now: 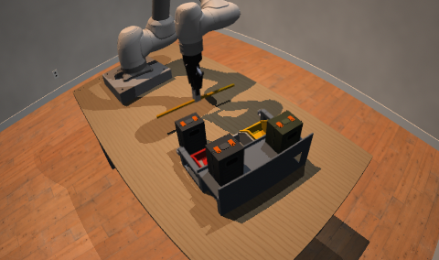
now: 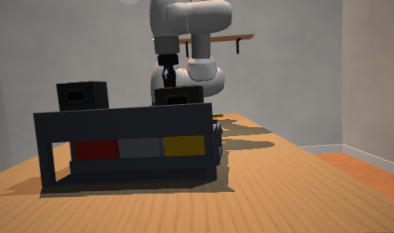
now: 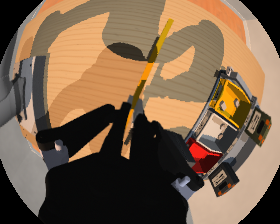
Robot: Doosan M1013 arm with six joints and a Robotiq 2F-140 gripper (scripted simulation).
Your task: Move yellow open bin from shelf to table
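The black two-finger gripper (image 1: 197,94) is pinching a long, thin yellow rod (image 1: 181,106), fingers nearly together on it and the rod running out level on both sides above the wooden table top (image 1: 126,137). My guess: it's a reaching tool, gripped mid-length for balance, meant to hook the bin out from under the dark boxes (image 1: 224,157) above it. Further out, the yellow open plastic bin (image 1: 255,130) sits in the dark grey shelf (image 1: 263,176), at one end beside the grey and red bins, well apart from the gripper, contents too small to tell.
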